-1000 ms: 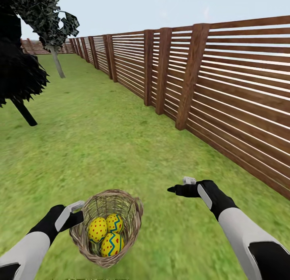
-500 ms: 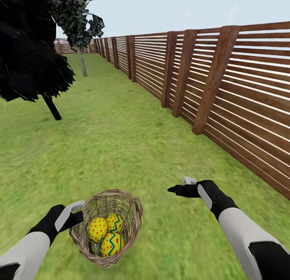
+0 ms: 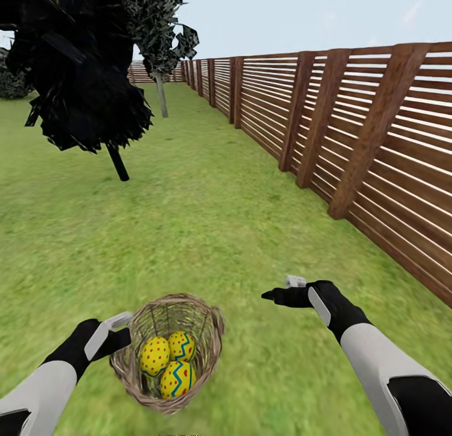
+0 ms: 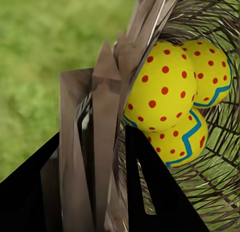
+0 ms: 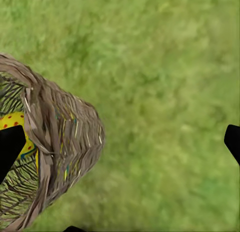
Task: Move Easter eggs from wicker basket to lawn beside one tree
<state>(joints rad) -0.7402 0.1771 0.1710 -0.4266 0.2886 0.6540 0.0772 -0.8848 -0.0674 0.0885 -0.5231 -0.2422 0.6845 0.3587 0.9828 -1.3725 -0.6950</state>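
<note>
Eggs (image 3: 168, 361), all three, lie in the basket (image 3: 210, 335), so none has been taken out yet; the unloading and the placing by a tree are both left to do. The basket hangs low in front of the robot, carried by the left pincer (image 3: 119, 331), which is clamped on its rim: in the left wrist view the woven wall (image 4: 107, 142) sits between the two dark fingers (image 4: 155, 192), with the eggs (image 4: 167, 91) just inside it. The right pincer (image 3: 279, 293) is held out beside the basket, apart from it and empty, its fingertips spread wide in the right wrist view, grass (image 5: 165, 91) between them and the basket's side (image 5: 65, 137) off to one edge.

Lawn (image 3: 207, 222) stretches ahead along a slatted fence (image 3: 376, 147). Farther on to the left stands a dark, thin-stemmed tree (image 3: 88, 84), and beyond it, well away, a pale-trunked tree (image 3: 162, 93). Judging from this, the robot is carrying the whole basket toward a tree, and has ground to cover before setting eggs down.
</note>
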